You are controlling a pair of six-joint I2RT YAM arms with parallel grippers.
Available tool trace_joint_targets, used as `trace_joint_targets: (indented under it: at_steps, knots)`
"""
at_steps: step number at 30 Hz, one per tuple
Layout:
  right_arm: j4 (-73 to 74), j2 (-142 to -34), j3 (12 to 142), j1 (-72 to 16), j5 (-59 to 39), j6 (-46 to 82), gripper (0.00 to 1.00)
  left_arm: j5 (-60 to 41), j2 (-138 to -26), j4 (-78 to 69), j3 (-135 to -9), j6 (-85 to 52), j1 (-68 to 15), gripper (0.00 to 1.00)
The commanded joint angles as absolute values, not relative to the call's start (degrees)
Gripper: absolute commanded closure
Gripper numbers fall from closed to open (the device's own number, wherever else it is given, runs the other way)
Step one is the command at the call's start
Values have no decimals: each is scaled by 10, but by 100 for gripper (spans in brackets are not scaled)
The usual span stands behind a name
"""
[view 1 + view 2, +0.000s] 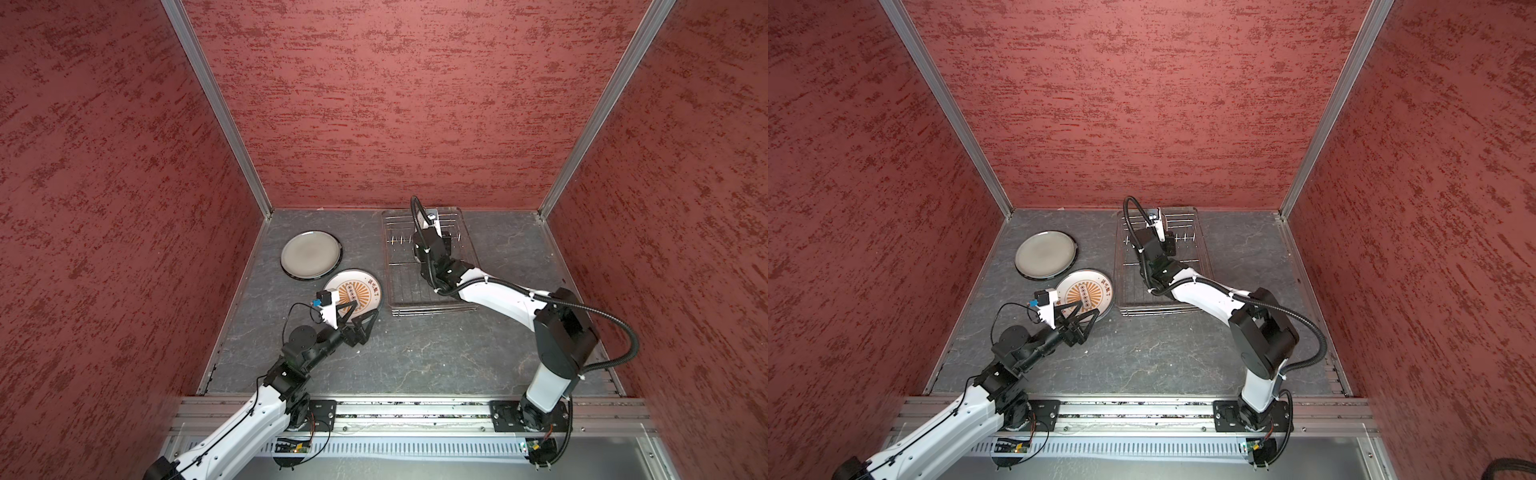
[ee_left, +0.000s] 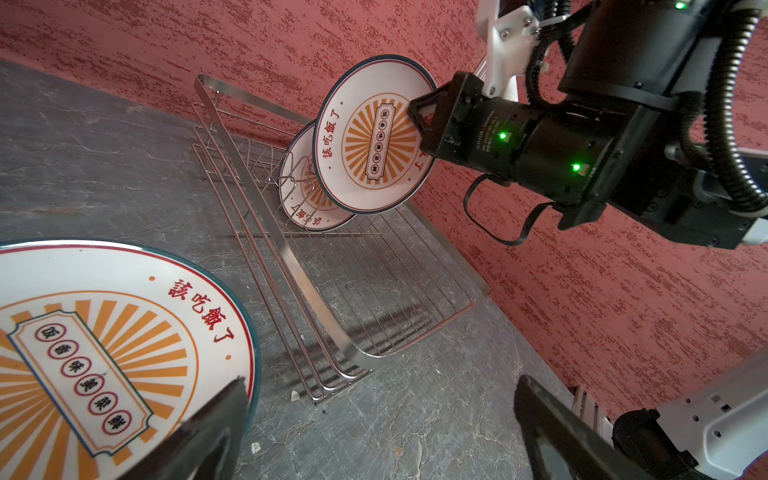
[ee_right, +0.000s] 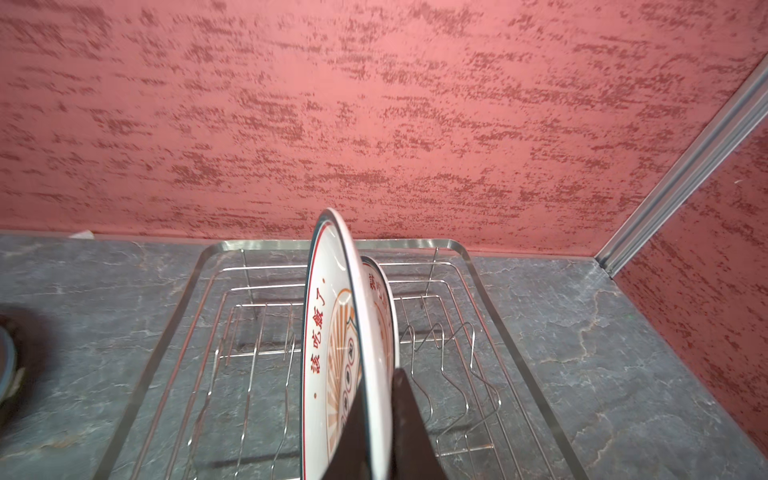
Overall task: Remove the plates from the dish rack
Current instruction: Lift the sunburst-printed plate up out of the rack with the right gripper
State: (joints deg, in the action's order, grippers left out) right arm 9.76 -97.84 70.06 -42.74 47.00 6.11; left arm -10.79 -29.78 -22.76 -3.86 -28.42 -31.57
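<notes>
The silver wire dish rack [image 1: 432, 299] [image 1: 1125, 291] stands at the back right of the table. My right gripper [image 3: 379, 399] [image 2: 415, 112] is shut on the rim of a white sunburst plate [image 3: 328, 332] [image 2: 365, 137], holding it on edge over the rack, higher than a second sunburst plate [image 2: 301, 187] [image 3: 380, 299] that stands between the prongs. On the table left of the rack a third sunburst plate [image 1: 357, 286] [image 2: 104, 353] lies flat beside a grey dark-rimmed plate [image 1: 311, 254] [image 1: 1045, 253]. My left gripper [image 1: 365, 308] [image 2: 380, 436] hangs open at the near edge of that flat sunburst plate, holding nothing.
Red textured walls with aluminium corner posts [image 1: 216, 108] close in the back and both sides. The rack's rim [image 3: 478, 266] lies close to the back wall. The right arm [image 1: 498, 295] stretches over the near half of the rack. Bare grey tabletop [image 1: 436, 353] lies in front.
</notes>
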Motion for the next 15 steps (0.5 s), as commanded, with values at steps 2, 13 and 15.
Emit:
trace_joint_targets:
  at_steps: [2, 13, 15]
  knots:
    - [176, -915, 662, -433, 442, 62, 96, -106, -298, -234, -51, -279, -319, 1]
    - [255, -791, 520, -432, 281, 124, 98, -106, -292, -231, -50, -282, -327, 1]
    - [266, -773, 502, -432, 250, 129, 98, -107, -293, -238, -48, -283, -327, 1]
